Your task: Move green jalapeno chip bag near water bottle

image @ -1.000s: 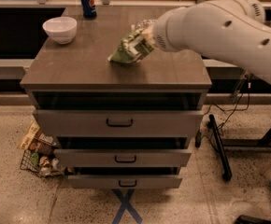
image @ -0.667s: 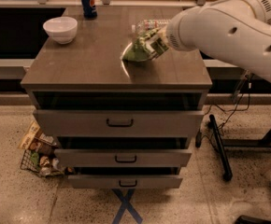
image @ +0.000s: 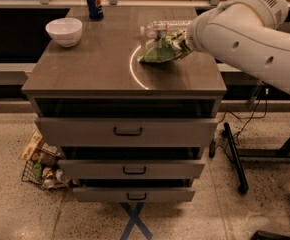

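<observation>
Visibly, gripper fingers releasing green jalapeno chip bag, just beside water bottle

Brown drawer cabinet — speckled terrazzo floor.

Robot test lab, by the evidence. Gripper sits over the far right part of a grey drawer cabinet. Well below it is a speckled hard floor marked with a blue tape cross. Below and right of it is a black equipment stand leg.
</observation>
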Motion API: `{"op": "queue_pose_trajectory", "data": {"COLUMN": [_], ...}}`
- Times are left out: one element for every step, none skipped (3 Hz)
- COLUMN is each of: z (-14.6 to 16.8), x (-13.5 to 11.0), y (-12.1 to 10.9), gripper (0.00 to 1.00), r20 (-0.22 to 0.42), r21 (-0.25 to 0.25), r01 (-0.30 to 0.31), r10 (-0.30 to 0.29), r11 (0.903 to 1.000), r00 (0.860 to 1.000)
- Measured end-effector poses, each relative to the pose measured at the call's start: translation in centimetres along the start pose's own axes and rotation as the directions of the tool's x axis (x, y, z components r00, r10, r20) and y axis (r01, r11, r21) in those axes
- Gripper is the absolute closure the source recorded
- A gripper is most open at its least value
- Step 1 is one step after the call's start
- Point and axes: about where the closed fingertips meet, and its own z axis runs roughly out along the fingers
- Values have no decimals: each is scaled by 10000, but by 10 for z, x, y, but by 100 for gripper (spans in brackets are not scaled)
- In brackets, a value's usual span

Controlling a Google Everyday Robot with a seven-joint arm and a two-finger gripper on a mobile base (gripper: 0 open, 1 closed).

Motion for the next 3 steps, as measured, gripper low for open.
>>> {"op": "queue_pose_trajectory", "data": {"z": [26,40,19], "x": [5,6,5], "y": [3,11,11], "gripper": [6,0,0], "r20": [-212,-233,131], "r21": [555,770,615], "r01": [-255,-954,-1685], "r10": [267,974,1680], "r11": [9981,9925,9838], "r00": [9994,9950,9857]}}
